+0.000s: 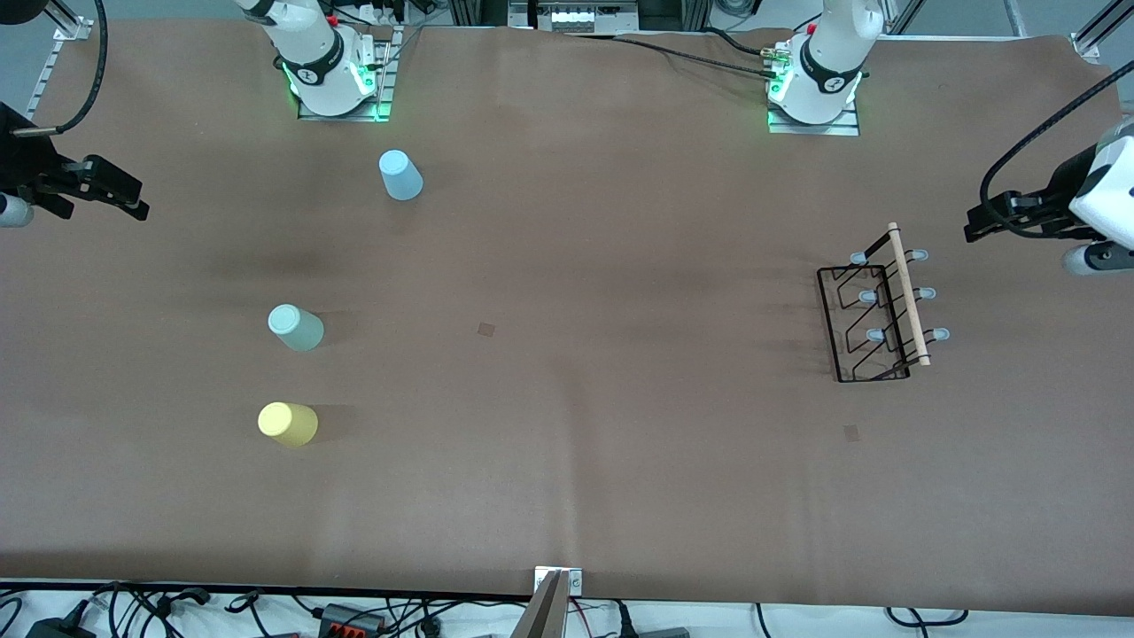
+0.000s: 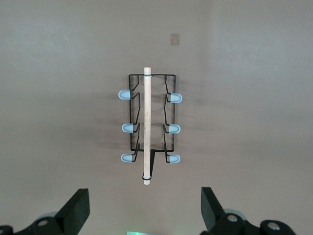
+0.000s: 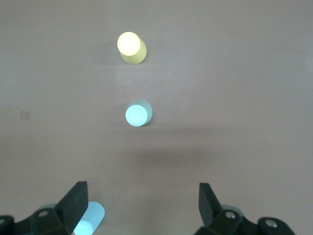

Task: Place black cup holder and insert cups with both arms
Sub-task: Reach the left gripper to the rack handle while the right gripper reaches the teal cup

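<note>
Yellow cup (image 1: pixel 288 424) nearest; mint cup (image 1: pixel 297 327) farther.

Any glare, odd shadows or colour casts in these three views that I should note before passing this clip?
Front view: even light, soft shadows beside the yellow cup and mint cup; green glow at both arm bases. Left wrist view: the rack is sharp, with faint smeared shadows. Right wrist view: the yellow cup's top looks washed out, and a dark band of shadow lies across the table.

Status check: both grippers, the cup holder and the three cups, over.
Left gripper open, over table near black cup holder. Right gripper open, empty, at the cups' end. Light blue cup, mint cup, yellow cup untouched. Nothing in the way.
</note>
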Controlling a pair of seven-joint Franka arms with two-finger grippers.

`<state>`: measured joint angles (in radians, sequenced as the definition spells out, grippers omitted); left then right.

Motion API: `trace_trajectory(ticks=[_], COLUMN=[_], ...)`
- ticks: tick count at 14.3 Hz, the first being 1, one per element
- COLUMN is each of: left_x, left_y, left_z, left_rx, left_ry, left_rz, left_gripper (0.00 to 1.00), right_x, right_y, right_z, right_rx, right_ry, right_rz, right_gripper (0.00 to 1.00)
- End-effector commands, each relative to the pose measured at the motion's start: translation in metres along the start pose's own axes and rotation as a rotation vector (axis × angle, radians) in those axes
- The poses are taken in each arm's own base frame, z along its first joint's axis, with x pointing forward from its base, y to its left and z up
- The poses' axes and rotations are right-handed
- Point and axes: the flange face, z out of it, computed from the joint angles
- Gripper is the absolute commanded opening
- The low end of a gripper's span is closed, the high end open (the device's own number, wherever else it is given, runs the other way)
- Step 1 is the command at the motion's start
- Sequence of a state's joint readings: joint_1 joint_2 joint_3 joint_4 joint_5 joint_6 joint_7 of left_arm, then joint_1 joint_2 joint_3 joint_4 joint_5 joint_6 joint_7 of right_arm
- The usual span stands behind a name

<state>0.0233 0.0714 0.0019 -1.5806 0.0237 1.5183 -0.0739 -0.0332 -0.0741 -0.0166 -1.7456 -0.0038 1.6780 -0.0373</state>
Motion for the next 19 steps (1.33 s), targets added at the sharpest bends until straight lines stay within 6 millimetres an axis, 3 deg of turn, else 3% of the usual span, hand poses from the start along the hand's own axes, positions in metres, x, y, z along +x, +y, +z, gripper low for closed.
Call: trace_trajectory(ticks=[1,3,7,10,12,15,19], left_x=[0.018,0.026,0.025,0.016,0.003,-0.005,-0.01], left_y=[-0.021,-0.029,-0.014,-0.013,-0.01,-0.009,-0.007], left_z=[0.022,0.059,0.133,0.172,0.198,0.222,0.233], left_rx=[-0.005,-0.008,0.0,0.002,0.002,0.001,0.003], left_ry=[-0.009,-0.005,0.002,-0.031,-0.032,-0.031,-0.054], left_rz=[-0.028,-0.04,-0.006,-0.001,0.006,0.008,0.004], left_gripper=[1.0,1.0,1.0,1.0,1.0,1.0,0.7], right_x=[0.0,0.008,0.032,0.039,0.046,0.06,0.076], right_y=[-0.001,-0.001,-0.002,-0.002,-0.014,-0.031,-0.031], right_z=[0.007,0.021,0.072,0.092,0.115,0.164,0.209], right_rx=[0.001,0.001,0.0,0.002,0.003,0.002,-0.002], right_ry=[-0.009,-0.028,-0.091,-0.121,-0.157,-0.218,-0.204], right_rz=[0.007,0.007,0.004,0.002,-0.016,-0.041,-0.043], right_gripper=[1.0,1.0,1.0,1.0,1.0,1.0,1.0])
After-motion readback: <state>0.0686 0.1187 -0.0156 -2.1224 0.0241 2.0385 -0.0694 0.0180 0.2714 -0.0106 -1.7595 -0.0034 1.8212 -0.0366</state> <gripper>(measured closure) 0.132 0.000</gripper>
